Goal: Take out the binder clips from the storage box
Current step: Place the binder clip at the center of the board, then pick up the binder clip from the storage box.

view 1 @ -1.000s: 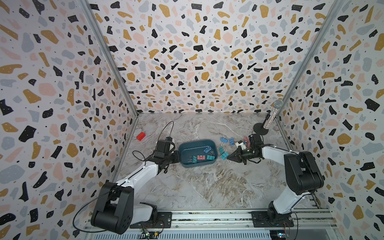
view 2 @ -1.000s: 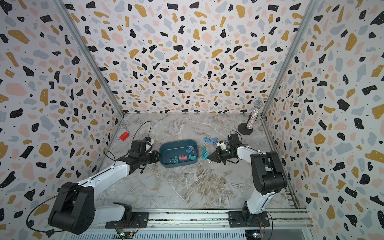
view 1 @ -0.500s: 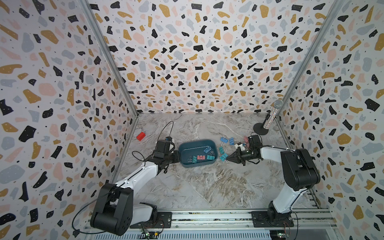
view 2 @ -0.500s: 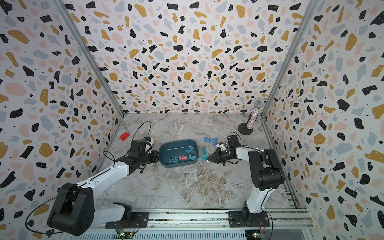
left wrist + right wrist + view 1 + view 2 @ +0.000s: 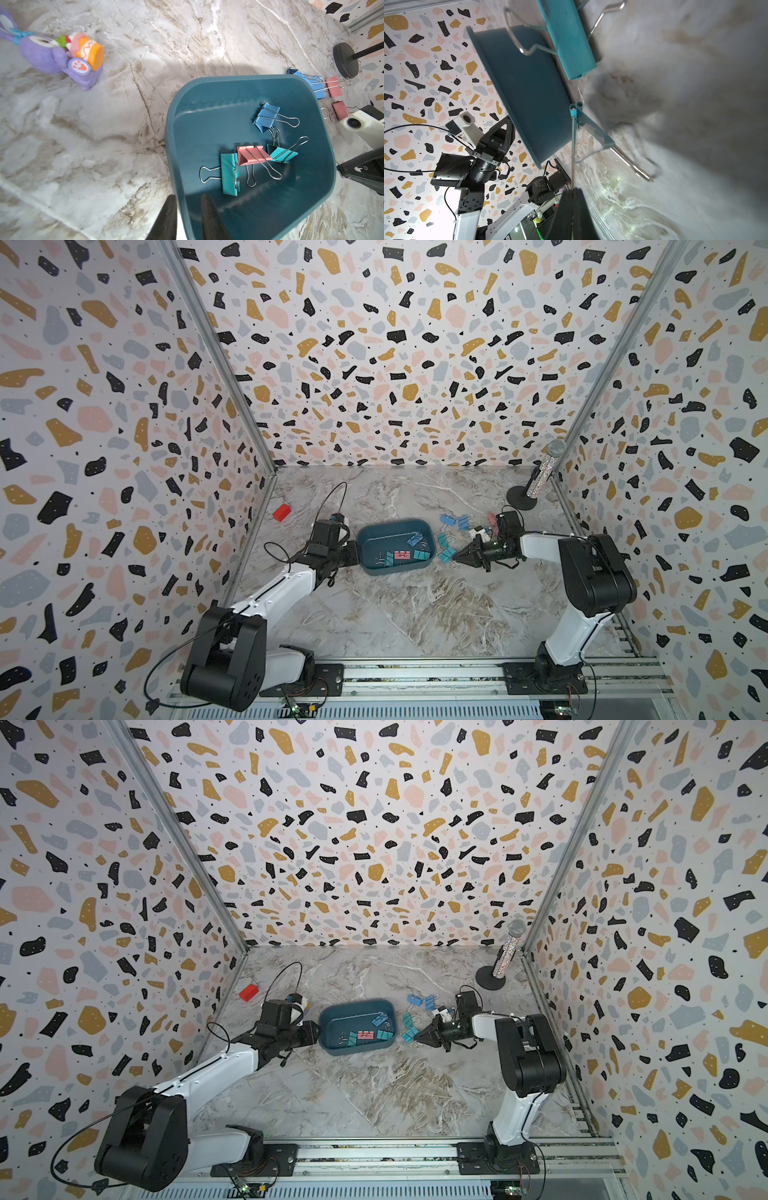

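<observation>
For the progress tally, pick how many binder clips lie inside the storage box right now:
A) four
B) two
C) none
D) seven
A: in the left wrist view four binder clips, one blue, one pink and two teal, lie in the storage box.

Right gripper (image 5: 455, 560) lowered slightly, tip still to the right of the storage box (image 5: 398, 571) right wall, at the handle of the teal binder clip (image 5: 446, 555), right forearm shifted left.
</observation>
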